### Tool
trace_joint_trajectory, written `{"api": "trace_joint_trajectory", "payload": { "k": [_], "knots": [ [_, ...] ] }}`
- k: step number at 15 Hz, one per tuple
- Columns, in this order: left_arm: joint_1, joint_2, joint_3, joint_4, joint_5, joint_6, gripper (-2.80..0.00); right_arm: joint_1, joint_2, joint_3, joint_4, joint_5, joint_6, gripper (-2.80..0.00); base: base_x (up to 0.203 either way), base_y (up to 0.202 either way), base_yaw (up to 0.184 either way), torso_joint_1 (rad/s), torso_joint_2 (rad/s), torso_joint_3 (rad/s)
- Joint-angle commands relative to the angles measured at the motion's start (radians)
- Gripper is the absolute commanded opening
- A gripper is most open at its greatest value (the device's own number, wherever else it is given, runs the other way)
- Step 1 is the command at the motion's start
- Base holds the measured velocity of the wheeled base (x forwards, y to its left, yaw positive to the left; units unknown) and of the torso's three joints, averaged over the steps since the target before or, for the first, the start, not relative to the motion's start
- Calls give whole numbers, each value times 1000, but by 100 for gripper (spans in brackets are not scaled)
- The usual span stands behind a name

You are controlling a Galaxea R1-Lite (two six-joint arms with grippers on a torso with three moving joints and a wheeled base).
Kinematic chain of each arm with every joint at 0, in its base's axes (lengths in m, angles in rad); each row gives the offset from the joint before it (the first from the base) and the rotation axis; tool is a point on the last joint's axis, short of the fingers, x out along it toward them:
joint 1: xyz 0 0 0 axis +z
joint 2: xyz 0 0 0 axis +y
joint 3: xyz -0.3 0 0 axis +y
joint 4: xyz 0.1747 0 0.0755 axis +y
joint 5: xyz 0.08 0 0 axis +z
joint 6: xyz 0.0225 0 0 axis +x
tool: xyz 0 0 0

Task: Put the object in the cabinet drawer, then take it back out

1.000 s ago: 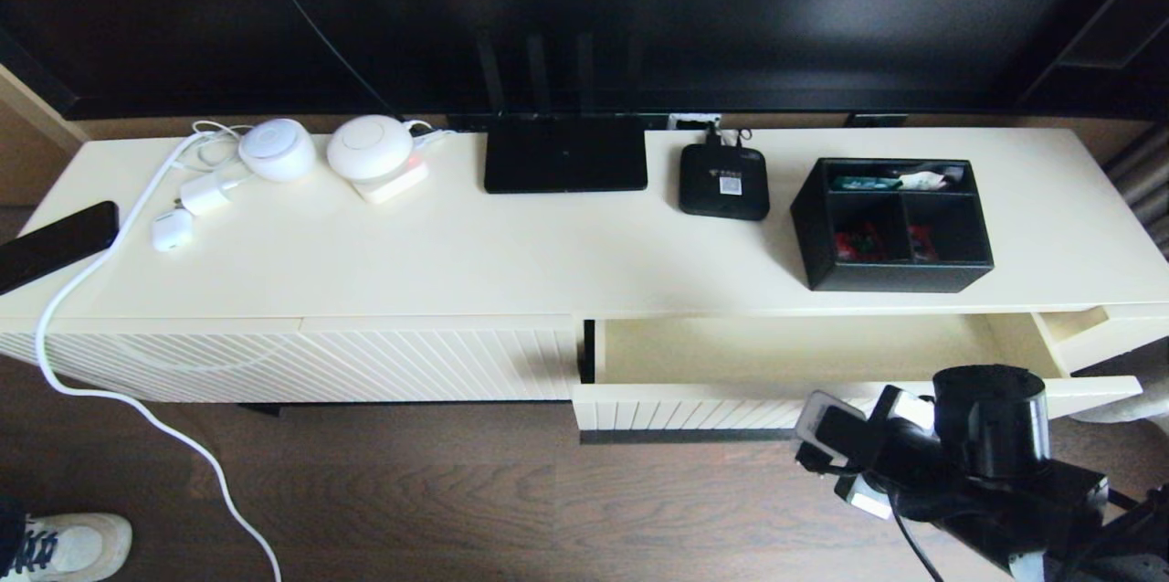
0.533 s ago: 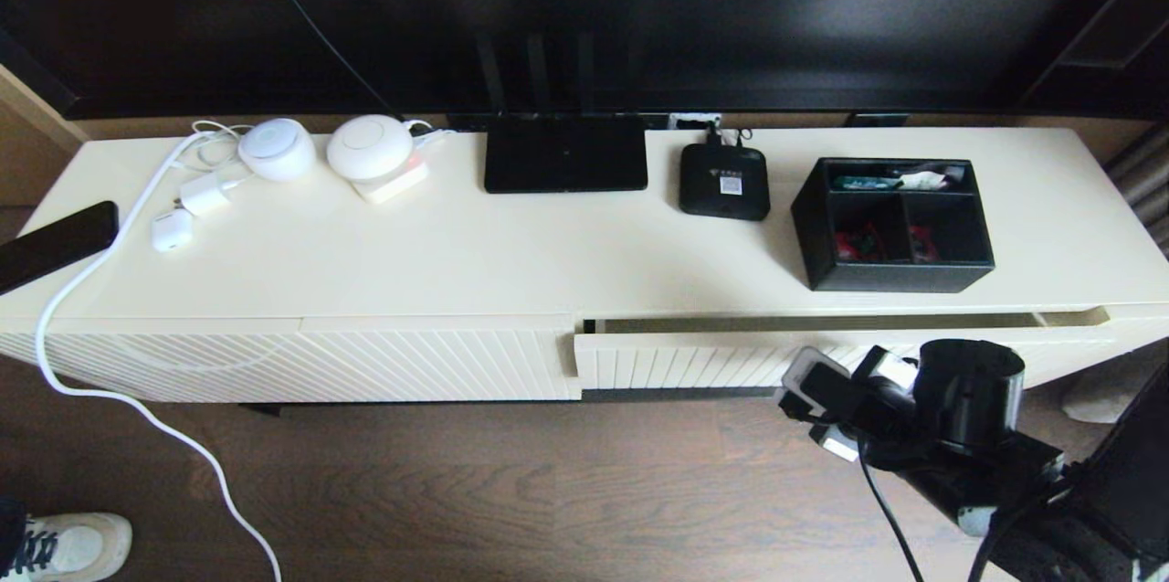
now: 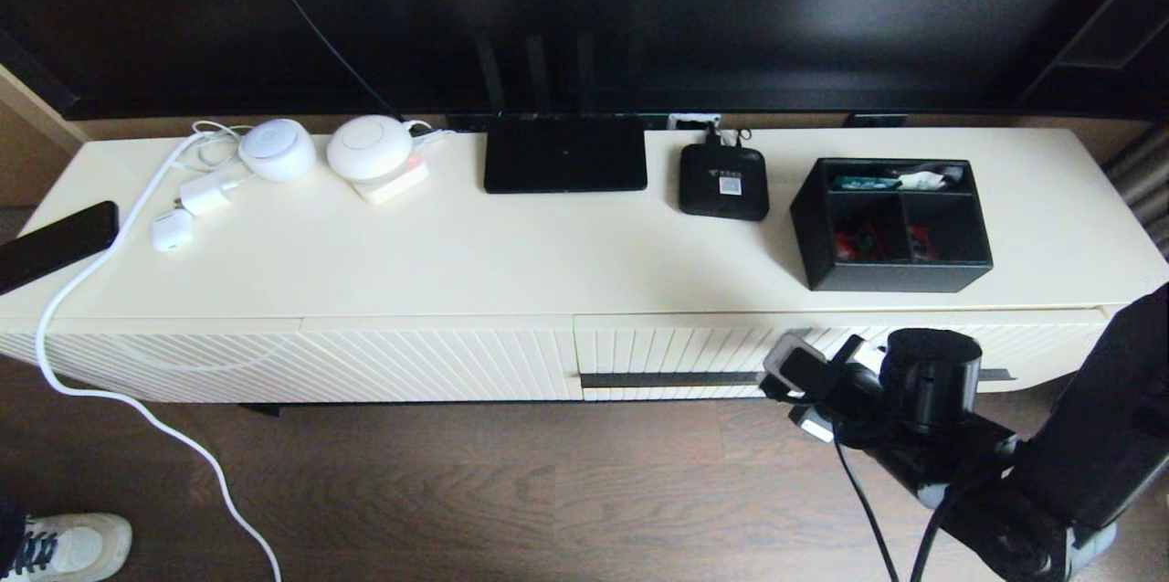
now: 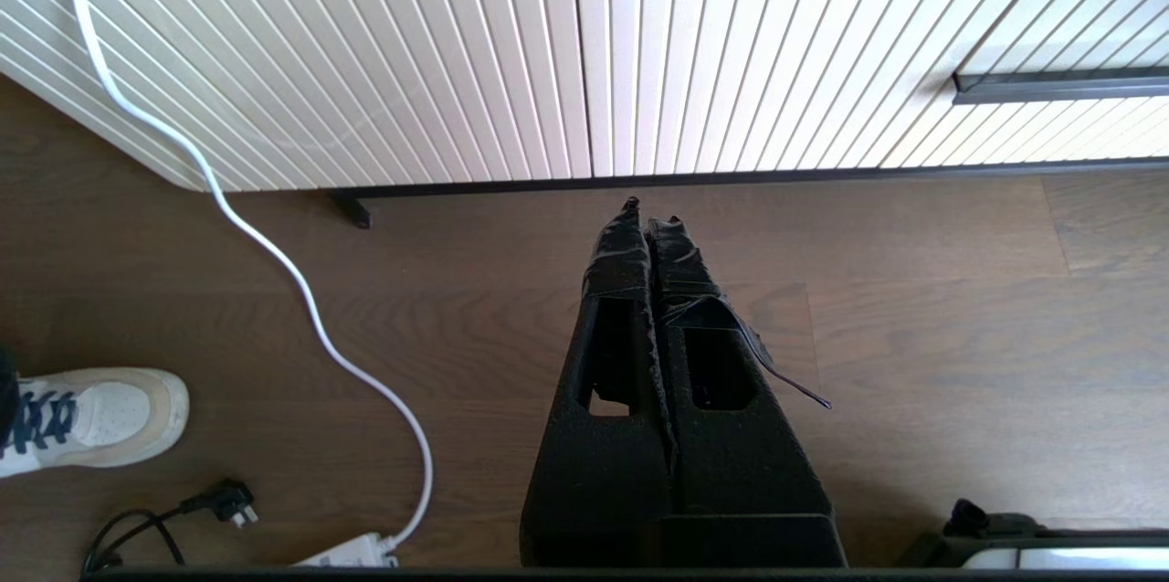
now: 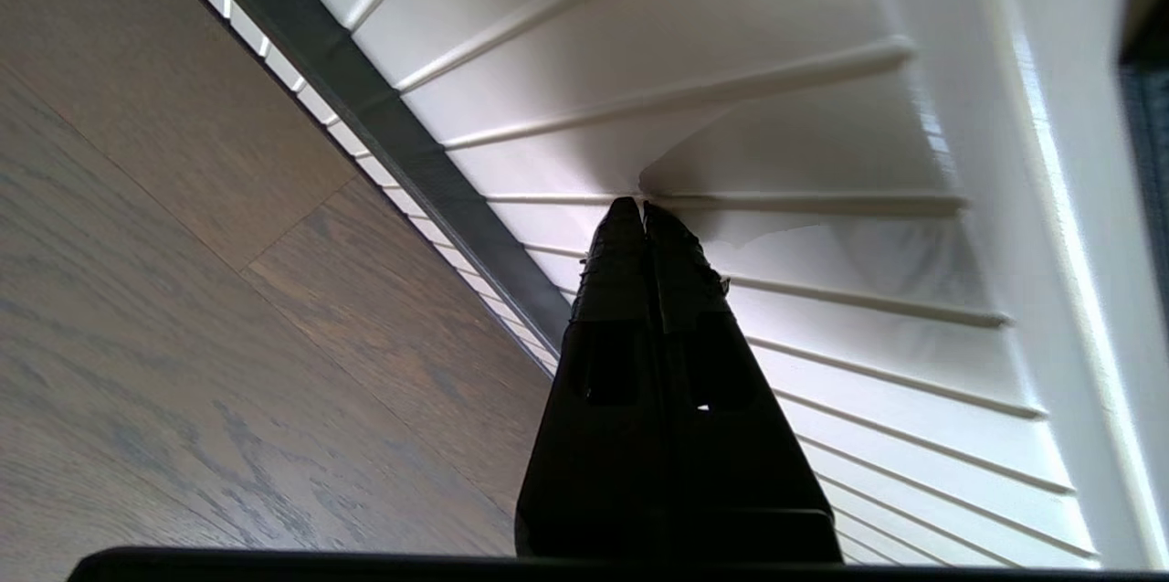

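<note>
The organizer box sits on the cabinet top at two o'clock and the drawer is shut, so the task looks complete, with the right gripper pressing closed jaws on the ribbed front and the left gripper closed, empty, above the floor.

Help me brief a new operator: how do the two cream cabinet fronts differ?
The cabinet drawer on the right has vertical ribs; the left front has diagonal ribs. The cabinet drawer carries a long dark bar handle; the left front shows none. The right hand presses its shut tips against the cabinet drawer; nothing touches the left front. Both are cream and closed.
</note>
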Motion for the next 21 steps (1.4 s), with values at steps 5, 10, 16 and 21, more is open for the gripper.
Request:
{"api": "trace_joint_trajectory", "payload": {
  "k": [5, 10, 16, 21],
  "knots": [
    [0, 1, 0, 1, 0, 0, -280, 0, 6, 3, -31, -5, -6, -280, 0, 0, 0, 0, 0, 0],
    [0, 1, 0, 1, 0, 0, -280, 8, -252, 216, -25, -5, -10, -280, 0, 0, 0, 0, 0, 0],
    [0, 1, -1, -1, 0, 0, -280, 4, -659, 354, 19, -45, 35, -280, 0, 0, 0, 0, 0, 0],
    [0, 2, -1, 1, 0, 0, -280, -160, -1046, 315, 256, -185, 202, -280, 0, 0, 0, 0, 0, 0]
  ]
}}
